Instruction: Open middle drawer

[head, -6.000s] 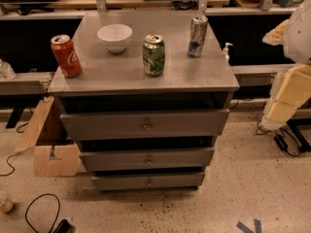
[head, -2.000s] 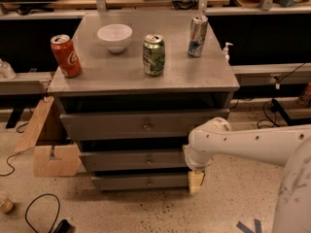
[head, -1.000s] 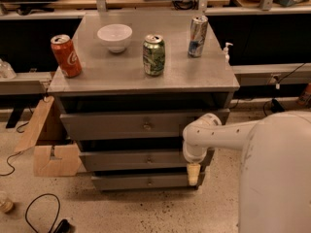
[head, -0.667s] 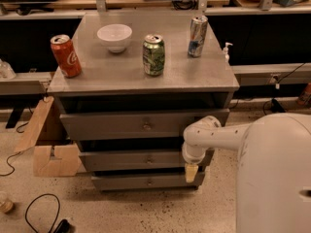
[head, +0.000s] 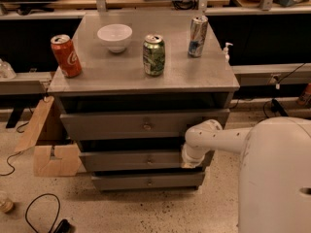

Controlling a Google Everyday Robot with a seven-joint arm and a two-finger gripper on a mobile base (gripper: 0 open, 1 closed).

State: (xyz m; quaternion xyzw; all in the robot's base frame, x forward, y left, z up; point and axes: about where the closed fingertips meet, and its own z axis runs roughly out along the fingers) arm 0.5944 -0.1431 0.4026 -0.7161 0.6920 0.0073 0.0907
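Your robot's white arm point(head: 228, 140) fills the lower right. The grey counter point(head: 121, 74) stands centre frame, with its middle drawer point(head: 126, 160) just below centre. Your tool point(head: 190, 162) sits at that drawer's right end; you cannot tell its state.

A single camera looked at the scene. It sat high in front of the grey cabinet point(head: 194, 79) and tilted down, facing the drawer fronts almost squarely. From there I saw the whole top surface to its back edge and all three fronts down to the floor point(head: 121, 212). It stood fairly near, so the cabinet filled the middle of the view. My white arm point(head: 274, 171) bulked large in the lower right corner, close to the lens, reaching left. My gripper point(head: 191, 161) lay at the right end of the middle drawer point(head: 129, 160).
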